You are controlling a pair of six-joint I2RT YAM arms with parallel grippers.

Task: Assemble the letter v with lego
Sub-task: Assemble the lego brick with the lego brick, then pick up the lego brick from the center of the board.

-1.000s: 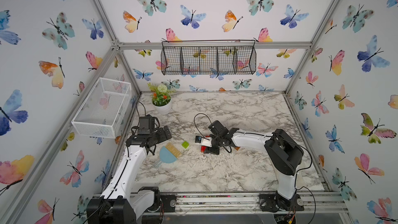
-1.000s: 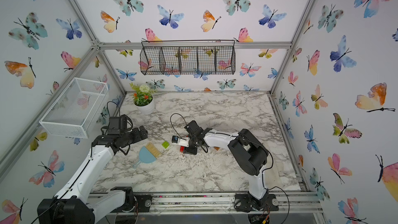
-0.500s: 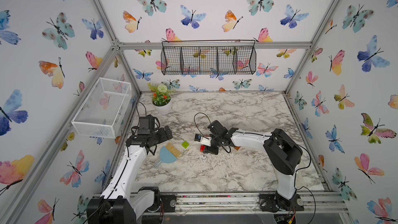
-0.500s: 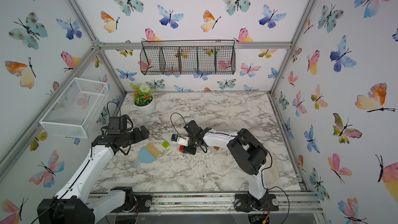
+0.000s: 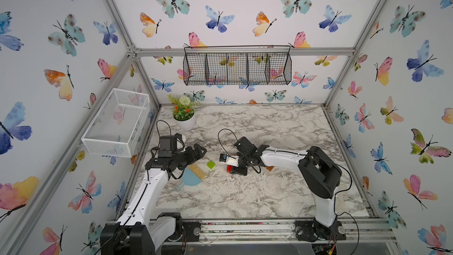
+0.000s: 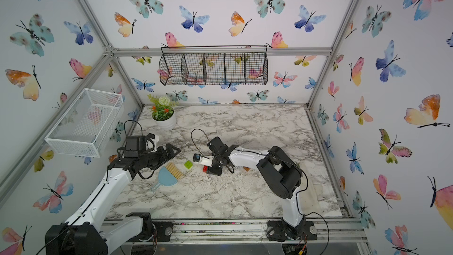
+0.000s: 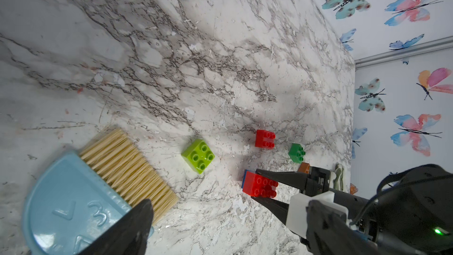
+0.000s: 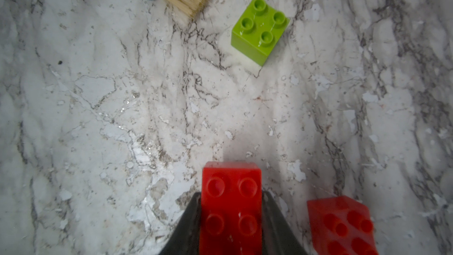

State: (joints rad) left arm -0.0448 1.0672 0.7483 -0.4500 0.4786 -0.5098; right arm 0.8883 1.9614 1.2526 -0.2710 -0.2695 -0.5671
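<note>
- The right claw [image 7: 255, 184] is closed on the long red brick [image 8: 231, 192], low at the table [image 7: 171, 45]; a blue brick [image 7: 243, 180] is seen against its underside.
- The square red brick [image 7: 264, 139], green brick [image 7: 296, 152] and orange brick [image 7: 304, 167] are set nearby, apart.
- The lime brick [image 8: 259, 25] is placed between claw and brush [image 7: 73, 192].
- The left claw [image 5: 199, 152] is spread wide, empty, above the brush.

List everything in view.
hand brush: one, blue-tan, left side
lime brick: one, lime, by brush
long red brick: one, red, gripped
square red brick: one, red, beside it
green brick: one, green, next along
orange brick: one, orange, partly hidden
blue brick: one, blue, edge only
potted plant: one, green, back corner
wire basket: one, black, back wall
mesh basket: one, white, side wall
left gripper: one, black, open
right gripper: one, black, holding long red brick
</note>
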